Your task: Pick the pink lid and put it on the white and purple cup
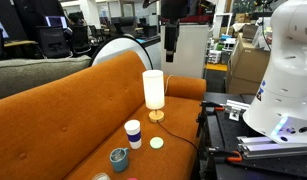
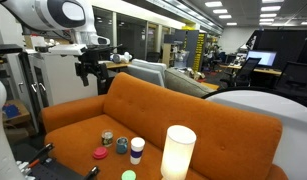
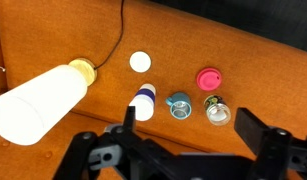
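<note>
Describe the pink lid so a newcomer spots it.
On the orange sofa seat, a cluster of small items sits near the white lamp. The pink lid is the round pink-red cap by the grey-teal cup; the other disc is pale green.

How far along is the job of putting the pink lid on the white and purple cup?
Nothing looks done yet: the small round pink lid lies on the orange sofa, apart from the white cup with a purple band. In hand: the gripper hangs above, open and empty. Left: grasp, carry, place the lid.
</note>
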Tool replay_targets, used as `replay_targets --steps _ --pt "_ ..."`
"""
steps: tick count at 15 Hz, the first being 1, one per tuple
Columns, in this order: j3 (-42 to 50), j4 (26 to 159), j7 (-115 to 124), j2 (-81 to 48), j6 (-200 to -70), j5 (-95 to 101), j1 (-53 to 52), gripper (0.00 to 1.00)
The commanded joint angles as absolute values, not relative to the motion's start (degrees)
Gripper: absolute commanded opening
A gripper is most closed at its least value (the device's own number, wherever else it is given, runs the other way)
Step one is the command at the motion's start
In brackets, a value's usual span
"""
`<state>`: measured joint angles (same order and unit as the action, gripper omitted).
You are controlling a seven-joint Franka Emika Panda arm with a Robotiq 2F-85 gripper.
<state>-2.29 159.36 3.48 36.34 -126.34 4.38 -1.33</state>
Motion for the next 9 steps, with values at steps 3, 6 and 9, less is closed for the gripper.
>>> replay_targets --steps 3,6,9 --pt "-4.02 157.82 8.36 23.83 -135.59 -1.1 -2.68 1.0" --pt "-6.56 155.17 12.87 11.31 -143.61 -3.68 -4.1 1.0" --pt "-8.63 149.66 19.02 -1.48 -147.5 -2.44 -4.82 1.0"
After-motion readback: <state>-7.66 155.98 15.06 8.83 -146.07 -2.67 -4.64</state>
